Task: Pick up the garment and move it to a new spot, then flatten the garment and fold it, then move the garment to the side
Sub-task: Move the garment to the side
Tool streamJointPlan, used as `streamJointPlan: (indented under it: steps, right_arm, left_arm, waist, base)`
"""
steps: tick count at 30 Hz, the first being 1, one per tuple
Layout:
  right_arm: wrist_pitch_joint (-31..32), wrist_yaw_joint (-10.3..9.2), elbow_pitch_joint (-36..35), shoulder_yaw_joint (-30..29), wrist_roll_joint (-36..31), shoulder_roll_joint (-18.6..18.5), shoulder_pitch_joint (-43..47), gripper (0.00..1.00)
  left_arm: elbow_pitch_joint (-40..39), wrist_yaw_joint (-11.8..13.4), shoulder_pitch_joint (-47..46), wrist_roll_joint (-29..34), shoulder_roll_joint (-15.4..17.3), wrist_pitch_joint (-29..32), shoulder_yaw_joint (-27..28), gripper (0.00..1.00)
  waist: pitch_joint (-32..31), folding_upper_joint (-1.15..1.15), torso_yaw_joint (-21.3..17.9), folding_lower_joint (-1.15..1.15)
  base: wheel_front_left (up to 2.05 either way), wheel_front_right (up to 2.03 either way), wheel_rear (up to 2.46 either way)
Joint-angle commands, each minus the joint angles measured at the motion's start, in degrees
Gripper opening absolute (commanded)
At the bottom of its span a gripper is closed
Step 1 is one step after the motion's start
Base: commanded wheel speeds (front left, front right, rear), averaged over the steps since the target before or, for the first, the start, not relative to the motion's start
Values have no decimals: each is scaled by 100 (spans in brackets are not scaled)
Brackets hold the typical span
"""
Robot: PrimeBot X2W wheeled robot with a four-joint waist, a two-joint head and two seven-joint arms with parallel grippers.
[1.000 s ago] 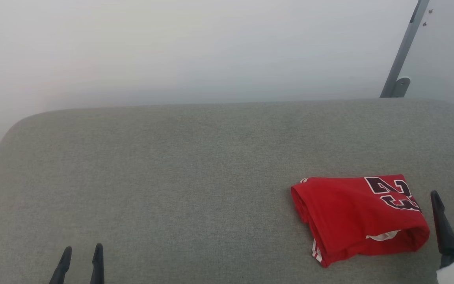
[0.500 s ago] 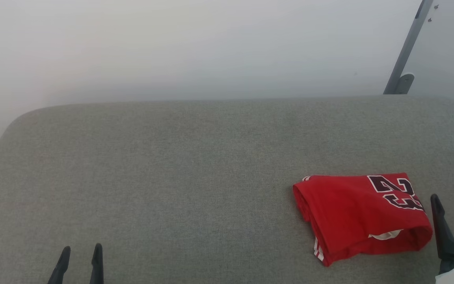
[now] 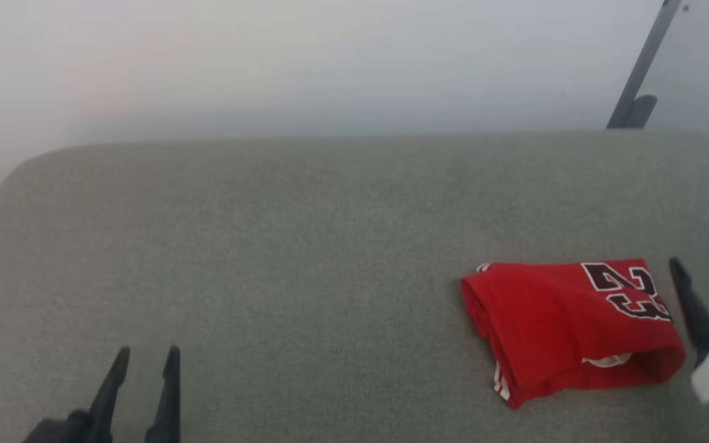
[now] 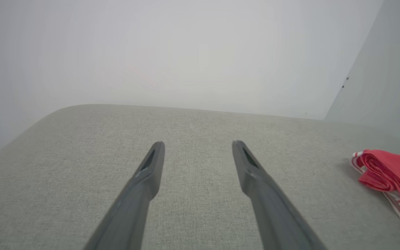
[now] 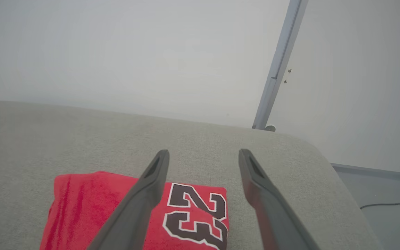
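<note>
garment (image 3: 570,329): red, folded into a compact bundle, lying flat on the right part of the padded surface (image 3: 305,246), near its right end
print (image 3: 628,289): a dark 23 outlined in white faces up at the bundle's far right corner
trim (image 3: 499,386): red-and-white stripes show at the near left corner, and a bit of white cloth peeks from the open near edge
left gripper (image 3: 149,351): I see its 2 dark fingers spread wide with nothing between them; it holds nothing and hangs over bare grey padding at my lower left, well apart from the garment
right gripper (image 3: 700,258): jaws wide as well, and empty; it sits just beside the garment's right edge, and I cannot tell whether the nearer finger brushes the cloth
right wrist view: the finger on that view's left crosses in front of the red cloth beside the 23; the other finger lies over bare padding
left wrist view: the bundle sits at the far right edge, its layered fold turned toward me
background: pale wall, a slanted grey post (image 3: 644,61) at the upper right
</note>
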Motion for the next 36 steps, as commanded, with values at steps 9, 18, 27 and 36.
streamJointPlan:
  steps: [9,18,27,36]
  right_arm:
    - [1839,0,764,591,469,-870,-1649,100]
    - [4175,0,1062,698,1517,-1153,-1994,100]
    - [5609,0,1015,882,1725,-989,-2074,100]
    - [5429,-5,946,737,1528,-676,-2131,0]
  left_arm:
    - [102,-9,-1034,-49,192,-25,-310,100]
    - [121,-9,-1624,-144,301,-25,-473,100]
    - [184,-10,-2268,-220,452,-25,-757,100]
    - [271,-10,-2550,-270,566,-25,-887,100]
  waist:
    - [939,0,29,0]
    - [1497,0,-1,0]
    - [2068,0,-25,0]
    - [2253,0,-180,0]
  base:
    - [0,0,0]
    - [0,0,0]
    - [0,0,0]
    - [0,0,0]
